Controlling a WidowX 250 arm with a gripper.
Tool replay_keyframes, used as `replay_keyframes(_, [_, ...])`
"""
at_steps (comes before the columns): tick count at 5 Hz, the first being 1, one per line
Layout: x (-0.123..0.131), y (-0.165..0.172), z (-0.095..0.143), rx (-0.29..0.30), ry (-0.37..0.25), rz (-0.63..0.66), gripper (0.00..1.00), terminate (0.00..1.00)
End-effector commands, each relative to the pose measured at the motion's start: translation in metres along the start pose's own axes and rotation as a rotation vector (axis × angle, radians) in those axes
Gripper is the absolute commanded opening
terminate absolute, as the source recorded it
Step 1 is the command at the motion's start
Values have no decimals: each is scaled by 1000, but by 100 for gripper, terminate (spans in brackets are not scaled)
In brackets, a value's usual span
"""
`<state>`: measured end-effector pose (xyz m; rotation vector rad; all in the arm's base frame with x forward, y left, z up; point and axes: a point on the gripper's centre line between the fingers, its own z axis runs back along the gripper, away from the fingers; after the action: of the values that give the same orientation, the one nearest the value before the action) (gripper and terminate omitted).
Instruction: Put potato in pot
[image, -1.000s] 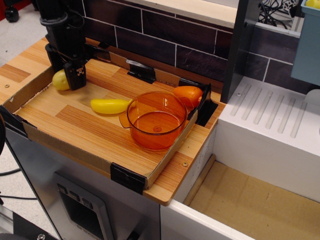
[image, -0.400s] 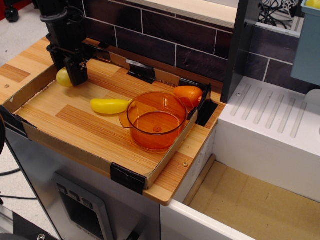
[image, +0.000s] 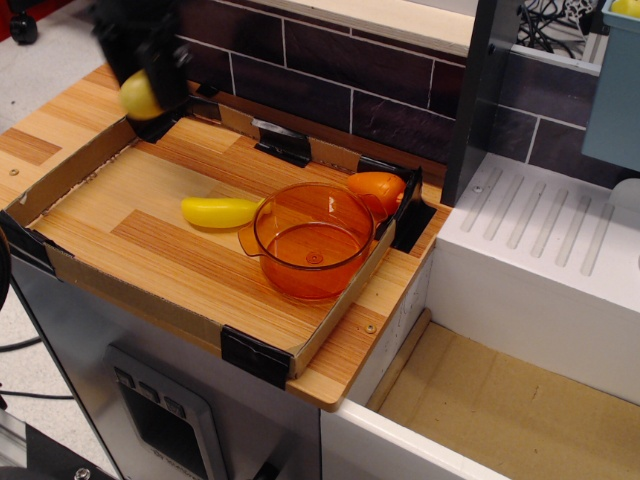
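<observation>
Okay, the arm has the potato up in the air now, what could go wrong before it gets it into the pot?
The potato shows only partly from the blurred gripper, so the hold may be shallow and it might slip out during the carry. The yellow curved piece lies on the way to the pot; a low pass might knock it. The pot sits near the tray's right corner, so an overshoot may bounce the potato off its rim, out of the tray.

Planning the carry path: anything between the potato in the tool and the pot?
Nothing visible blocks it. The potato is up off the board in the tool at the back left. The long yellow piece lies flat on the board left of the pot, low under any raised path. The pot's mouth is open.
</observation>
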<state>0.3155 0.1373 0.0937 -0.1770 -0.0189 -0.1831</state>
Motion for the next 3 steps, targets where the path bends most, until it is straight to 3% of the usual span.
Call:
replay_keyframes(1, [2, -76, 26, -1, -36, -2, 0, 0])
replay_keyframes(2, [7, -104, 13, -2, -2, -15, 0, 0])
replay_keyframes(3, [17, -107, -2, 7, 19, -3, 0, 0])
